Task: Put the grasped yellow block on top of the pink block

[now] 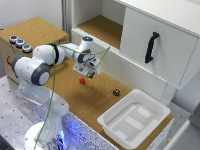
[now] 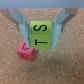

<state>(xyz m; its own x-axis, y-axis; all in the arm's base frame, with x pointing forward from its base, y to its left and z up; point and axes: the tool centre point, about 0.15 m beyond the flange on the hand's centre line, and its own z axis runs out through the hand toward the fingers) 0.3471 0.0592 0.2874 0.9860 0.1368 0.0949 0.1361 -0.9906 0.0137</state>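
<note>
Between the two fingers (image 2: pixel 21 24) of the Franka arm's hand (image 2: pixel 41 31), the yellow block (image 2: pixel 40 35) sits clamped, its face printed with dark letters. Just beside and beneath it in the wrist view lies the pink block (image 2: pixel 24 51), tilted at an angle on the cork surface (image 2: pixel 65 67); the two cubes do not touch. Seen from the exterior view, the hand (image 1: pixel 90 73) hangs just above the pink block (image 1: pixel 82 80), while a dark small block (image 1: pixel 116 92) rests well apart toward the exterior view's right, near a white tray (image 1: pixel 159 107).
</note>
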